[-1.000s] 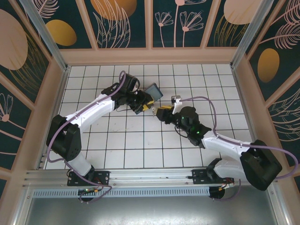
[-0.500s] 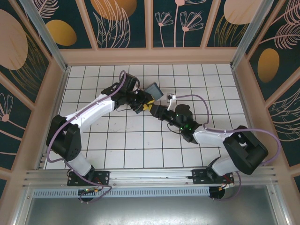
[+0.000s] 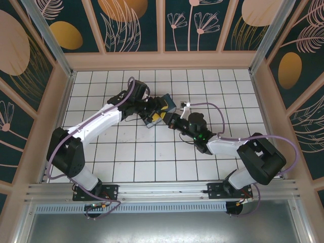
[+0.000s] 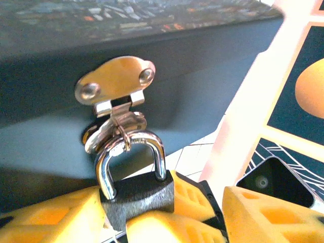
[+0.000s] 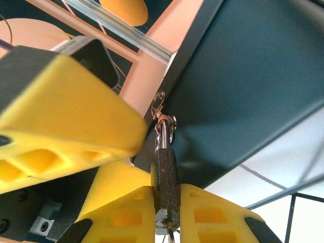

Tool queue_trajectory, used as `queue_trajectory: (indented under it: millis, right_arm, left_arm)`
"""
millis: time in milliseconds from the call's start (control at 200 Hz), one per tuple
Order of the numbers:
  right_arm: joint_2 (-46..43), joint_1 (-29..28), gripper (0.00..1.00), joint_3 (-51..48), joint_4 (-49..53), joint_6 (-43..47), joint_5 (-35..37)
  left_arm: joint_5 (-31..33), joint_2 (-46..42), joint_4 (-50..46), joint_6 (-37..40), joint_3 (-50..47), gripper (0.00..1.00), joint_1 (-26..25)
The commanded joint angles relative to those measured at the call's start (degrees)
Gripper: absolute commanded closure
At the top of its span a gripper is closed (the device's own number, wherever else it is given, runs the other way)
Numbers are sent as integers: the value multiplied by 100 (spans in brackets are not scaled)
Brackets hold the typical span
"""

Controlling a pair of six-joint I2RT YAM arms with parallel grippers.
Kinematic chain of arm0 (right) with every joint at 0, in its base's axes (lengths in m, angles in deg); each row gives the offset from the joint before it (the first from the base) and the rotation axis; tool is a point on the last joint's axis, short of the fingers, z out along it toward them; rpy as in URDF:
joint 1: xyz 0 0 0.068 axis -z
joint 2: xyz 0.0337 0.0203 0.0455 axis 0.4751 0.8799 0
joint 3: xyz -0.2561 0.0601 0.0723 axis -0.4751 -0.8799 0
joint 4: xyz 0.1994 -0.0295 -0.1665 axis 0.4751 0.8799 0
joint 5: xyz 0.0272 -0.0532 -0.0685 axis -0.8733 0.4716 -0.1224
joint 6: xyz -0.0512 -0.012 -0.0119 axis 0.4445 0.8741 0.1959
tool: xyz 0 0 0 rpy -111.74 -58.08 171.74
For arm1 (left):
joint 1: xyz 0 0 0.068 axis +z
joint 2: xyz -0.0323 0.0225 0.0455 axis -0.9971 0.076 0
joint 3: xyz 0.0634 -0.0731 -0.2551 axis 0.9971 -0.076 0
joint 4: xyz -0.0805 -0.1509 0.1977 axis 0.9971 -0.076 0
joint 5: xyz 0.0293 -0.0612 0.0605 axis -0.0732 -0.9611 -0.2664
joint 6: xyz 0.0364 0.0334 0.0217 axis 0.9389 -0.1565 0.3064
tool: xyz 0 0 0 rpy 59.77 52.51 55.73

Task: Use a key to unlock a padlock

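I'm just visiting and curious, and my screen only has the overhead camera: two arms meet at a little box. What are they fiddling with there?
Observer: A small dark padlock. Its shackle hangs through a metal loop on the side of the tin.
Operator: Is it open yet?
Observer: It looks shut. In the left wrist view, both shackle legs sit in the padlock's body.
Operator: Who is holding it?
Observer: The right gripper. Its yellow fingers pinch the padlock's flat faces near its lower end.
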Motion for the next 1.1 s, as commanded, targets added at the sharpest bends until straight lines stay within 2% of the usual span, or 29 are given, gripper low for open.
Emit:
queue_trajectory:
  millis: [0, 100, 280, 365, 455, 515, 571, 676, 841, 1096]
  right_arm:
    - [-421, 95, 91, -64, -165, -145, 28]
    - [-612, 197, 92, -15, 465, -134, -113]
    - [-964, 205, 91, 293, 1965, 687, -215]
    - [-1056, 231, 92, 455, 2523, 1013, -294]
    - [-1166, 225, 92, 638, 3036, 1310, -252]
    - [-1230, 227, 92, 745, 3337, 1499, -149]
    - [-1232, 225, 92, 878, 3656, 1687, -45]
    - [-1221, 137, 92, 1148, 4180, 2297, 71]
    - [-1134, -64, 93, 1755, 5065, 3381, 679]
    - [-600, -603, 94, 2846, 6422, 5109, 1812]
  left_arm:
    - [314, -313, -207, 143, -42, 35, 22]
    - [419, -512, -511, 313, -81, 34, 22]
    - [623, -903, -992, 696, -73, 33, 30]
    - [1383, -832, -1623, 1412, 366, 33, 64]
    - [2604, -555, -2140, 2507, 791, 35, 96]
    - [3004, -350, -2221, 3063, 712, 36, 93]
    - [2913, -234, -2032, 3468, 475, 37, 95]
    - [2290, -83, -1524, 3905, 59, 37, 85]
    - [1409, -82, -859, 3837, -259, 37, 69]
    - [1198, -49, -385, 3823, -674, 38, 53]
